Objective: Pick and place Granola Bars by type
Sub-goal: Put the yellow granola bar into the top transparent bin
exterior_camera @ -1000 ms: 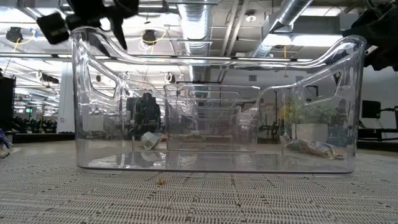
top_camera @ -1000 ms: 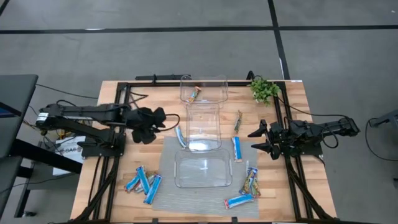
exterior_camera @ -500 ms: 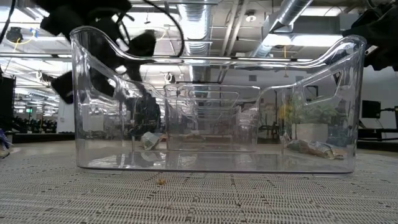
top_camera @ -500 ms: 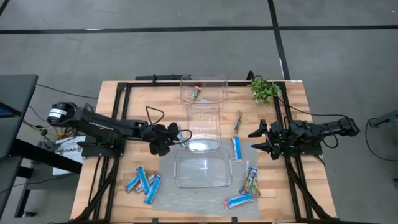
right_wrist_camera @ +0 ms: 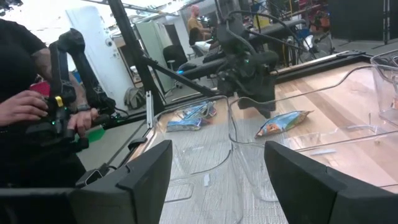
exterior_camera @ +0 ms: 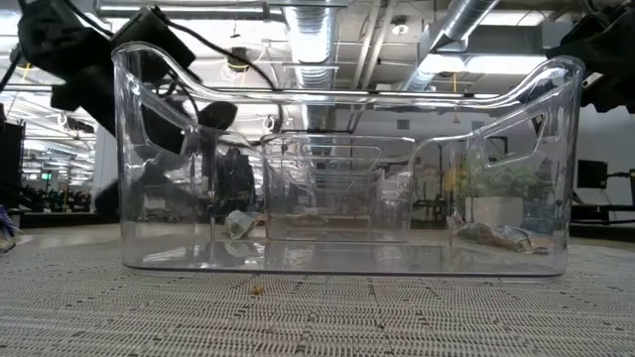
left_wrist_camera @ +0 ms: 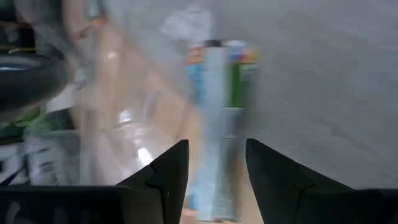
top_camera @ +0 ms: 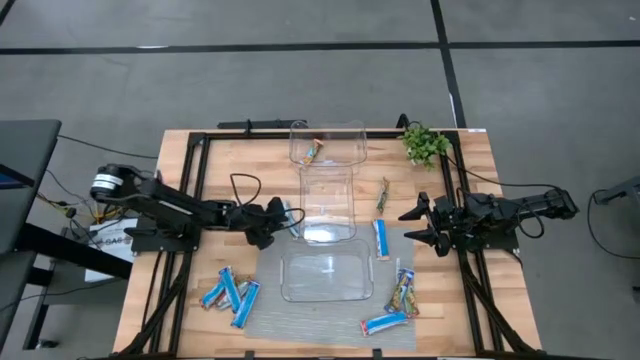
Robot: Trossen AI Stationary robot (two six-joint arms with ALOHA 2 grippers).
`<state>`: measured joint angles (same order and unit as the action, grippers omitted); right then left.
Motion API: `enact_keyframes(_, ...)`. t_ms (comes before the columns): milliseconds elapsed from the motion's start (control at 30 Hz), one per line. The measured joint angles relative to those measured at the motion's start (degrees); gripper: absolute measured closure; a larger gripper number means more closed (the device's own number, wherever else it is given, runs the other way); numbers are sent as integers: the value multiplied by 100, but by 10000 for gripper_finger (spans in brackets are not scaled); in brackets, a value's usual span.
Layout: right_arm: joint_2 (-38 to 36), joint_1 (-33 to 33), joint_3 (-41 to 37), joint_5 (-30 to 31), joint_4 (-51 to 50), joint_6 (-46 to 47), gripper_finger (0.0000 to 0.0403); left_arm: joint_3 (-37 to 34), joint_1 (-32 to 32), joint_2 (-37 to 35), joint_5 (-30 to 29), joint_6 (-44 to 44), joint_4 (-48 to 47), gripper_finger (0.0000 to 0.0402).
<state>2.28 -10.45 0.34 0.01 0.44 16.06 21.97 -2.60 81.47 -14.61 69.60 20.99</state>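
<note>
**Left arm lowered onto blue-and-white bar beside middle bin**

Since a second ago, the left gripper [top_camera: 284,217] has travelled from the wooden table [top_camera: 178,300] toward the middle clear bin [top_camera: 328,206] and dropped low. Its fingers [left_wrist_camera: 166,174] stand spread, straddling a blue-and-white granola bar [left_wrist_camera: 212,112] on the grey mat's [top_camera: 268,312] edge; nothing is pinched. Wrapper print is unreadable. Three blue bars [top_camera: 230,292] lie on the left, one multicoloured bar [top_camera: 312,152] sits in the far bin [top_camera: 352,132], others [top_camera: 400,296] lie right. The right gripper [top_camera: 412,225] has not moved, its fingers spread wide and empty.
</note>
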Motion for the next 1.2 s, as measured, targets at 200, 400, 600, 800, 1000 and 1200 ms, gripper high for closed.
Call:
enact_keyframes(200, 0, 2, 0, -2, 0, 0, 154, 196, 110, 868, -469, -28, 729, 248)
enact_keyframes(400, 1, 2, 2, 0, -2, -1, 154, 238, 95, 947, -625, -25, 617, 248)
enact_keyframes(600, 2, 1, 2, 0, 0, 1, 154, 224, 104, 887, -521, 10, 552, 248)
enact_keyframes(800, 0, -1, 0, 0, 1, 1, 154, 224, 108, 885, -71, 411, 578, 248)
enact_keyframes(1000, 2, 0, 1, -2, 0, 2, 154, 213, 108, 887, 96, 548, 697, 248)
enact_keyframes(1200, 0, -1, 2, 0, 0, 2, 154, 213, 106, 890, 204, 592, 742, 248)
